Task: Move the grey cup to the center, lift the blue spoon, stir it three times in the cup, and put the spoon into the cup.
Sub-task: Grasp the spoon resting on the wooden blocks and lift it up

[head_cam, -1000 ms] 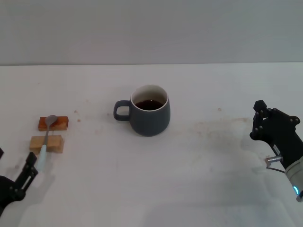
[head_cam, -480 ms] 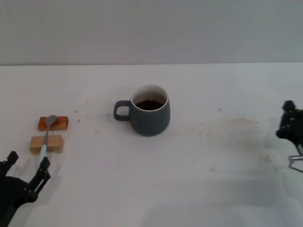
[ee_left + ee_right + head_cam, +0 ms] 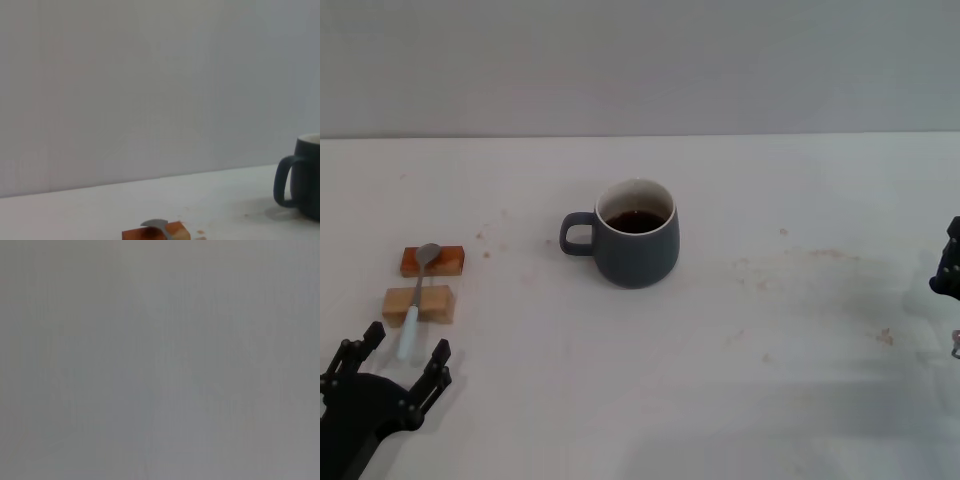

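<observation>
The grey cup [image 3: 636, 234] stands near the middle of the white table, handle toward my left, with dark liquid inside; it also shows in the left wrist view [image 3: 302, 176]. The blue spoon [image 3: 417, 298] lies across two small wooden blocks at the left, bowl on the far block; its bowl shows in the left wrist view [image 3: 156, 224]. My left gripper [image 3: 402, 361] is open and empty, just in front of the spoon's handle end. My right gripper [image 3: 948, 270] is at the right edge of the head view, mostly out of view.
The reddish wooden block [image 3: 432, 262] and the pale wooden block [image 3: 418, 303] hold the spoon off the table [image 3: 750, 340]. A plain grey wall rises behind the table. The right wrist view shows only plain grey.
My left gripper has moved right and down, toward the spoon's handle end. My right gripper has drawn back to the right, nearly out of the head view. The cup and spoon have not moved.
</observation>
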